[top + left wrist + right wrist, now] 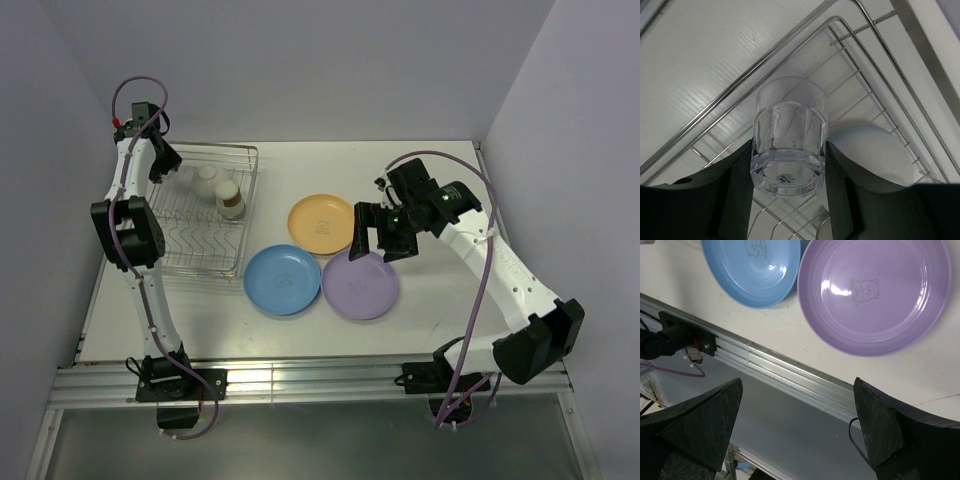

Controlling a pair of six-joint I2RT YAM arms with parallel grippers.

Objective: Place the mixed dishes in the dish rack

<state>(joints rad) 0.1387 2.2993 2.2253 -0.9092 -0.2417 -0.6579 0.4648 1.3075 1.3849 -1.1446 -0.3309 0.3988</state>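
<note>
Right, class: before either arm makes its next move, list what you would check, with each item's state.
1. Glass clamped in left gripper: ok.
2. Glass over the rack: ok.
3. Glass set down in it: cannot tell.
4. Right gripper open, by purple plate: ok.
5. Plates racked: not ok; blue plate, yellow plate and purple plate lie on the table.
</note>
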